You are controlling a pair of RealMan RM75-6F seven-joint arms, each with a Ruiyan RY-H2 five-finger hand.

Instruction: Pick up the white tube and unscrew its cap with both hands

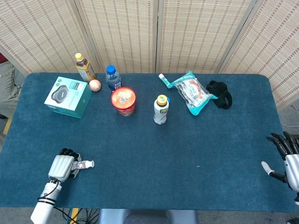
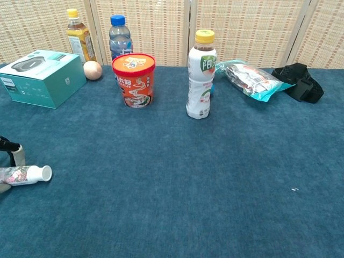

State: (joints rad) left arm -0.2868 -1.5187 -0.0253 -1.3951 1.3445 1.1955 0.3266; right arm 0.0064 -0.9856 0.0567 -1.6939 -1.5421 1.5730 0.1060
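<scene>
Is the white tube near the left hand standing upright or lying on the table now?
Lying down. The white tube rests on its side on the blue table, cap pointing right, with the left hand over its other end.

Counts: 3 bottles — yellow-cap juice (image 1: 83, 66), blue-cap water (image 1: 112, 78), white drink (image 1: 160, 110). 1 red cup (image 1: 123, 101), 1 teal box (image 1: 68, 96), 1 egg (image 1: 95, 85), 1 snack bag (image 1: 192, 94), 2 tubes: white tube (image 2: 24, 174), small tube (image 1: 164, 80).

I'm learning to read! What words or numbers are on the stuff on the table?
White bottle with yellow cap: one large character on its green label; it looks like "白", but I'm not sure.
Red cup: print on lid and side, too blurred to read.
Teal box: small white print, too small to read.
White tube: only a flowery pattern, no readable words.
Snack bag: print too blurred to read.
</scene>
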